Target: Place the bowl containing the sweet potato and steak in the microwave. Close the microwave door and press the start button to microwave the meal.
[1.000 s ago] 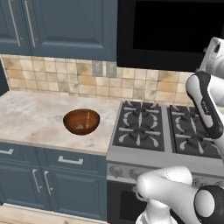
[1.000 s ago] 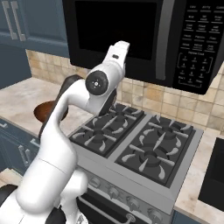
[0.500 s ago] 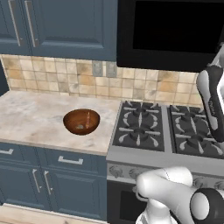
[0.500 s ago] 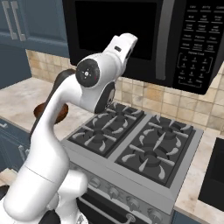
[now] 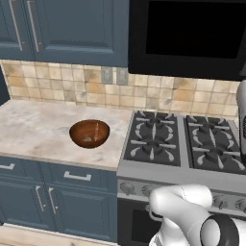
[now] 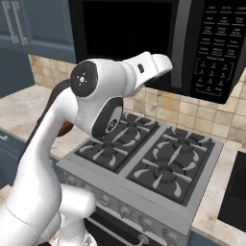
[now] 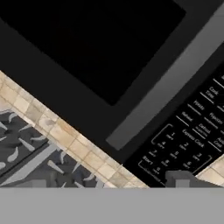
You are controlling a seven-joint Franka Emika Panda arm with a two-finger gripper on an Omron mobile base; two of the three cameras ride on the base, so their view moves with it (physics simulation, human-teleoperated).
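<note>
microwave (image 6: 158, 43) hangs over the stove (image 5: 185, 144), door shut, dark glass front facing out. its grey bar handle (image 7: 170, 83) runs down the right edge of the window, with the keypad (image 6: 216, 53) just right of it.

the arm is raised high with the wrist reaching toward that handle; in the right base view the hand end sits just in front of the bar. the hand view looks, rolled, straight at the handle and keypad from close by.

bowl (image 5: 89, 133) rests on the marble counter (image 5: 29, 125), left of the stove and well apart from the hand. something pale and a thin reddish streak lie inside; i cannot make out the sweet potato or steak clearly.

step in hand, as i judge it: get the door open first, since the bowl cannot go in while it is shut.

- line the fingers up across the bar, not along it, so they straddle it.
- take the bar partway along its length, clear of the keypad, so no button is bumped.
- pull in an arc about the left hinge rather than straight out, or the grip will likely slip.
- swing the door wide enough for the bowl to pass level.

gripper (image 6: 166, 61): fingers hidden behind the wrist in the base views and barely visible in the hand view. jaws are spread about as wide as they go, holding nothing. i cannot tell if it touches the handle.
</note>
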